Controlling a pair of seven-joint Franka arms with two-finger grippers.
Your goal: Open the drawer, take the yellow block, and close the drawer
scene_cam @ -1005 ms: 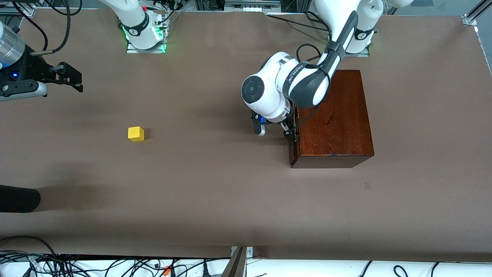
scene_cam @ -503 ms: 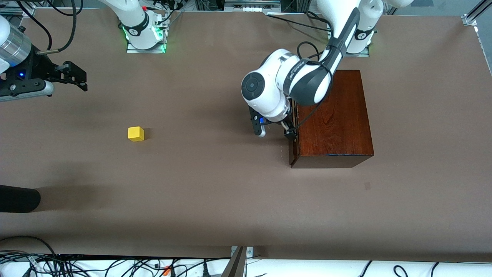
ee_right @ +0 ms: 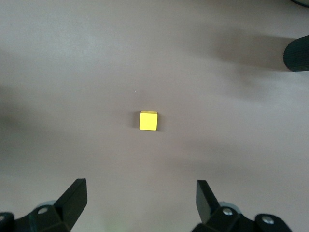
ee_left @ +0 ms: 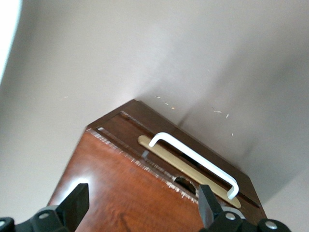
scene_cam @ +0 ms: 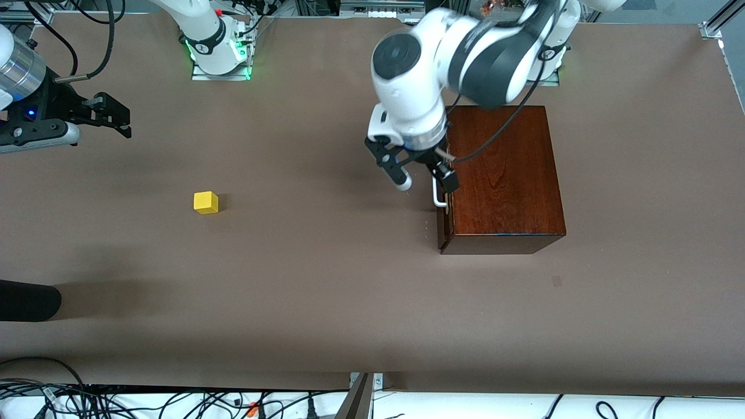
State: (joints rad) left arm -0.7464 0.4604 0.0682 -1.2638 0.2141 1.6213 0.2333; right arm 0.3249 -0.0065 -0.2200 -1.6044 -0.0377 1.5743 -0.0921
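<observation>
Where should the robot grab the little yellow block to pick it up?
Probably straight down from above, fingers pinching two opposite flat sides. The yellow block is a small cube lying flat on the table with nothing touching it. The right gripper is open over the table, the block showing between its fingers.

The box (scene_cam: 503,177) is sitting on the surface (scene_cam: 326,302) toward the left arm's end, its drawer (scene_cam: 445,224) facing nine o'clock in the front view, handle (scene_cam: 437,195) on that face. The block (scene_cam: 206,202) is lying at the box's nine o'clock — well apart — toward the right arm's end.
</observation>
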